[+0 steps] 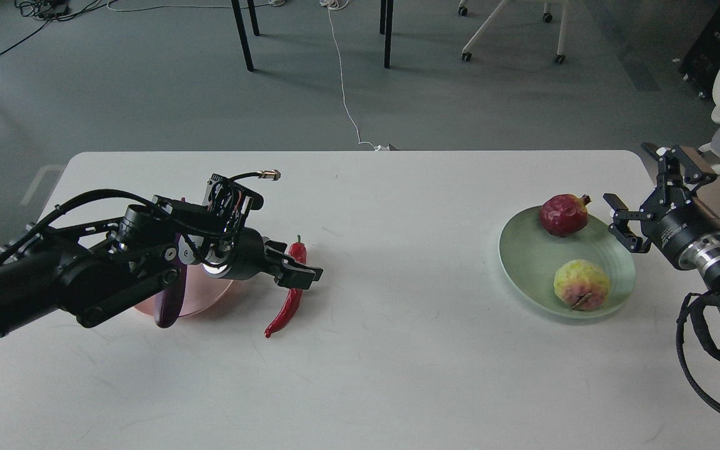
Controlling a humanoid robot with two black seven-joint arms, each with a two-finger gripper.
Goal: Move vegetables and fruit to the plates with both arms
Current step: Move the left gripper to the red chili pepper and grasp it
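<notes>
Two plates are counted: one pink plate (pixel 210 299) and one green plate (pixel 525 262). Two fruits are counted, a pomegranate (pixel 563 215) and a yellow-green fruit (pixel 581 285), and two vegetables, an eggplant (pixel 168 306) and a chili pepper (pixel 286 306).

The white surface (pixel 397 350) carries a pink plate (pixel 210 299) at nine o'clock, largely hidden, and a green plate (pixel 525 262) at three o'clock. A red chili (pixel 286 312) lies directly on the surface just beside the pink plate, toward the centre.

chili (pixel 286 306): glossy red, wrinkled skin
eggplant (pixel 168 306): glossy purple
pomegranate (pixel 563 214): dark red, faceted
green plate (pixel 522 262): smooth, faint sheen
table (pixel 397 350): matt white, lightly scuffed
R wrist ring (pixel 707 259): bare metal
</notes>
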